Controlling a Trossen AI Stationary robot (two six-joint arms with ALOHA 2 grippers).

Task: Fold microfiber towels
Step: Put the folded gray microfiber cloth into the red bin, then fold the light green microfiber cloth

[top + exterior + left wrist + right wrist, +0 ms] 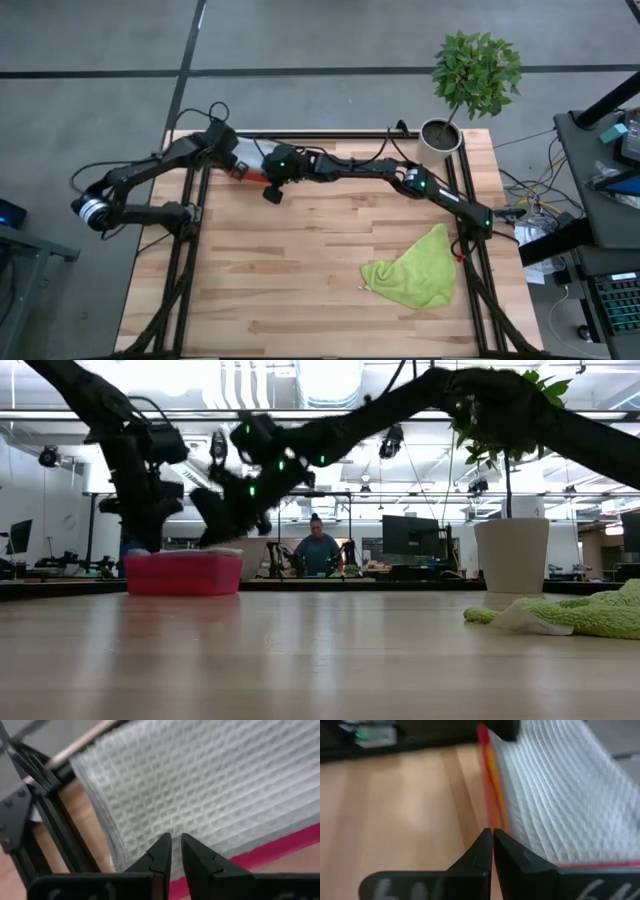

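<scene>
Wooden table [300, 270] — lime towel [415, 270] (unfolded), no legible writing.

The left arm, a dark six-joint limb, folds back on itself at its own side and reaches inward to the far edge of the counter, its wrist bent so that the left claw [172, 851] points down. Its two dark fingers [159, 851] stand close together with only a narrow slit between the tips. The right arm, equally dark, stretches in a long, nearly straight line across the far side, green lights showing at its joints. The right claw [272, 192] hangs just beside the left claw, a little nearer the middle of the counter. Its fingers [479, 851] are pressed tip to tip, with nothing between them.
</scene>
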